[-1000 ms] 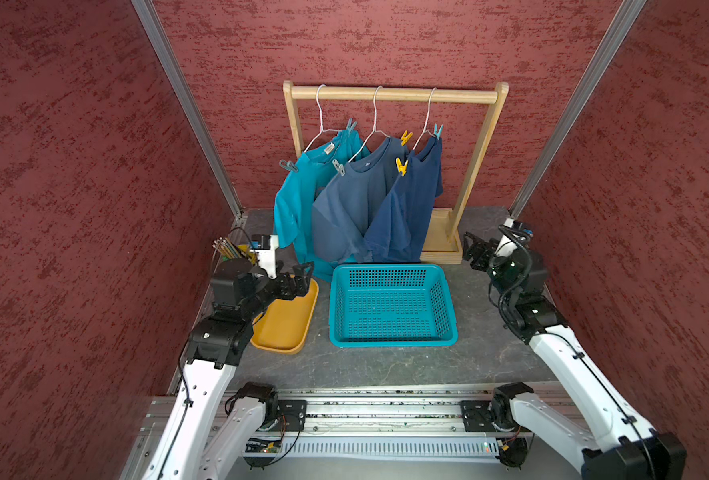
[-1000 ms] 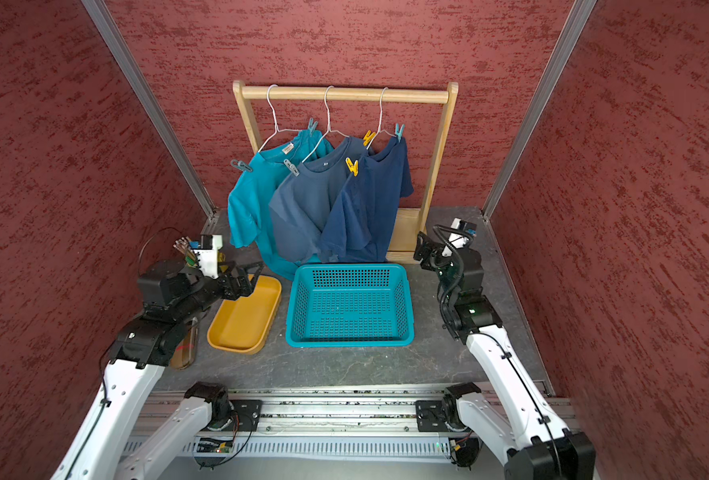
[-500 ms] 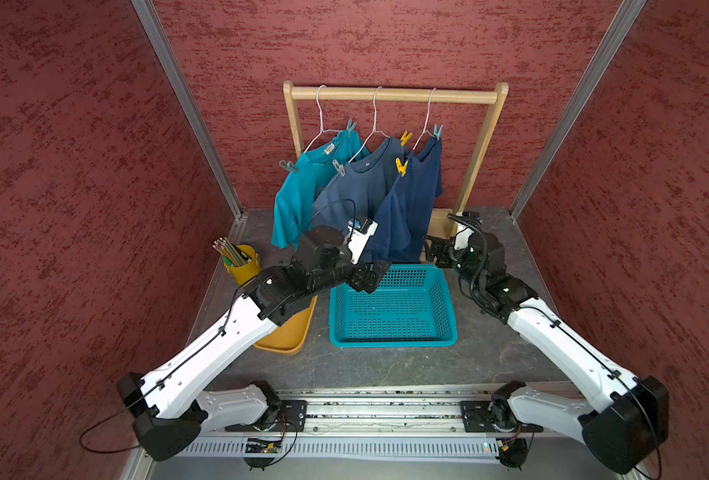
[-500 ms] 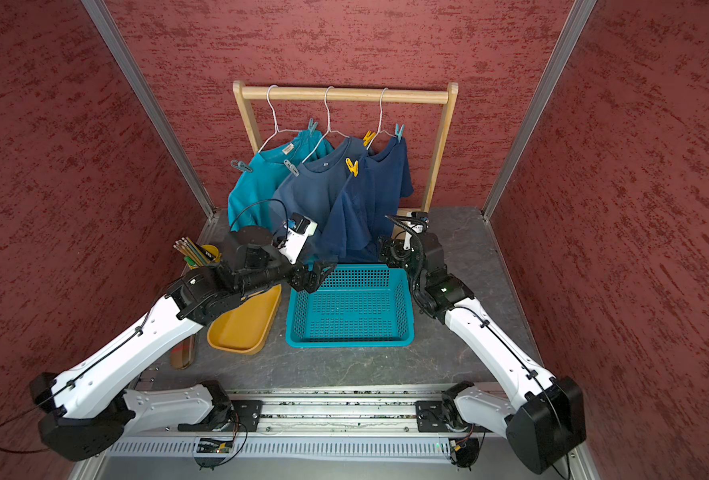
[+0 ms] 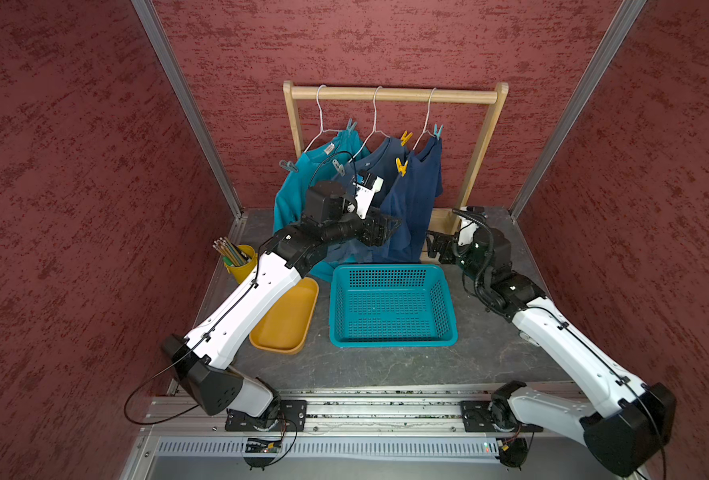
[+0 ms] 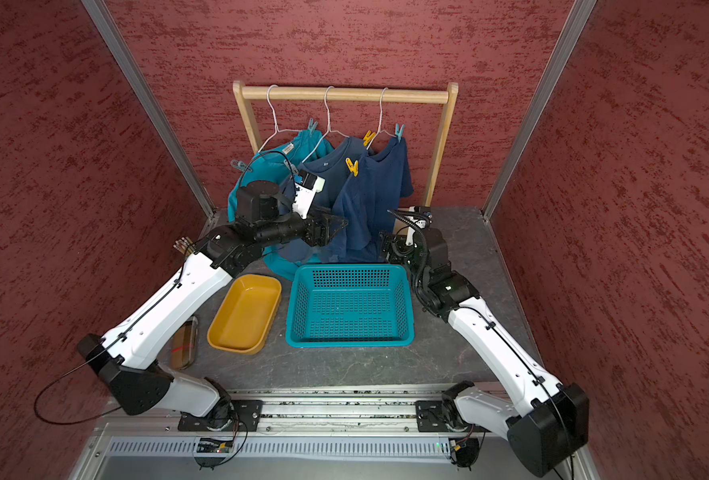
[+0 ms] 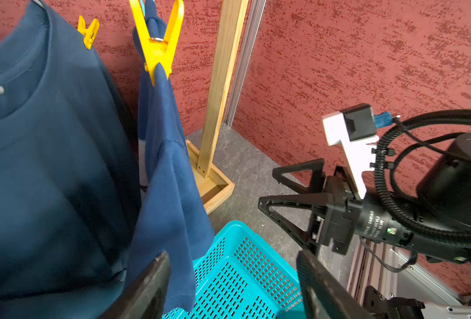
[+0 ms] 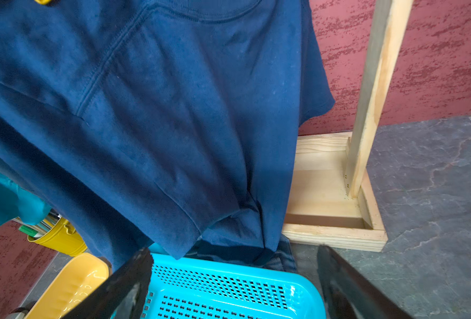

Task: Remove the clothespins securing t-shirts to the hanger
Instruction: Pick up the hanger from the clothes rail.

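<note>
cotton t-shirts drape soft, pinned by wedge-shaped plastic clothespins; left hand, right hand both spread, empty.

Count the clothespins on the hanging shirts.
6: teal t-shirt, grey-blue clip and teal clip; slate t-shirt, grey clip and upper yellow clip; navy t-shirt, lower yellow clip and outermost teal clip. None seems hidden.

**Top view.** The left arm covers much of the teal t-shirt and slate t-shirt. At 10 o'clock from the basket, only the tips of the pencils clear it.

**Left wrist view.** The frame edge crops the yellow clothespin handles and the left gripper fingers.

**Right wrist view.** The t-shirts half-hide the pencil cup.
</note>
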